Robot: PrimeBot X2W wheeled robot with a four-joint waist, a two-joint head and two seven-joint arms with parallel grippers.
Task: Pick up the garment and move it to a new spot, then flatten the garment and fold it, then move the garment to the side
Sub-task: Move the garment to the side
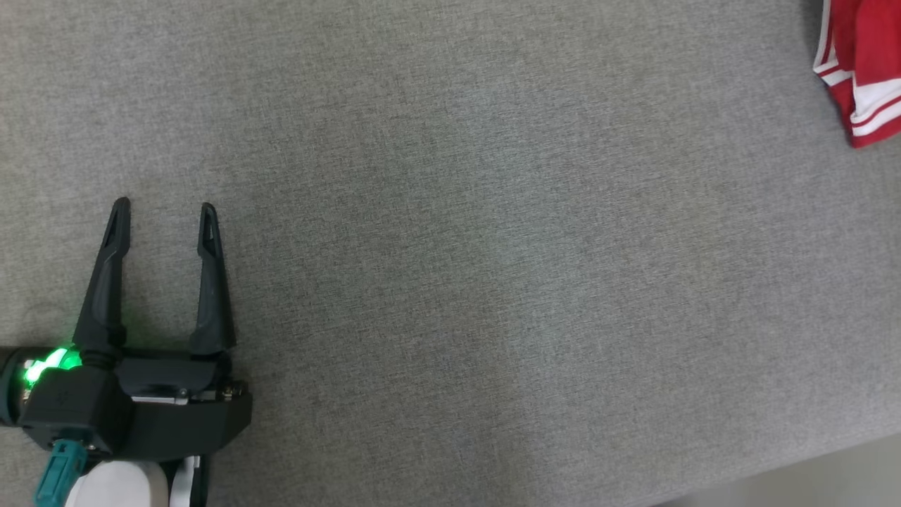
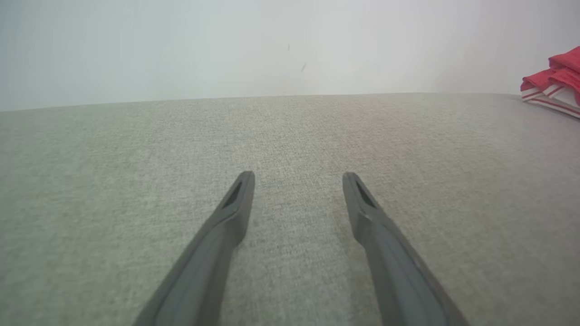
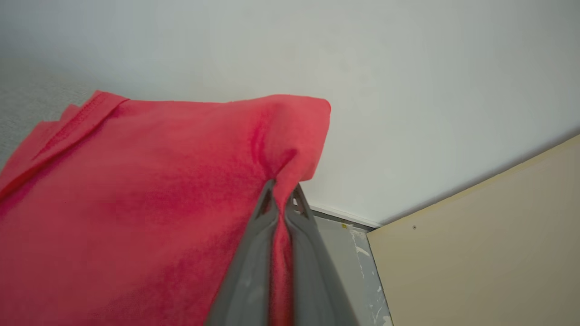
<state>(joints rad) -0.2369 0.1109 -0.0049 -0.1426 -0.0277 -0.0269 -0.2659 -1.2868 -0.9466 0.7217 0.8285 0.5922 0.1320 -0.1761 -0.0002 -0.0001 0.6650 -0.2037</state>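
Presently the left end effector (image 1: 165, 204) is hovering over the near left of the grey worktop (image 1: 450, 282), its fingers standing wide apart and gripping nothing. Bare grey cloth is stretching across the middle. The garment (image 1: 862, 70), red with white stripes, is sitting at the far right, running out past the picture's edge and well apart from the left arm. The right end effector (image 3: 283, 186) is clamping shut on a pinched fold of the red fabric near a corner.

Risks, as judged: the pinch is taking only a small bite, so the cloth may be slipping free under any pull. Hauling by one corner is likely to be dragging the layers askew and spoiling the fold. With the garment apparently lying close to the worktop's right side, an overshoot could be sending it to the floor.

Containers: none is figuring here; the garment is resting directly on the worktop
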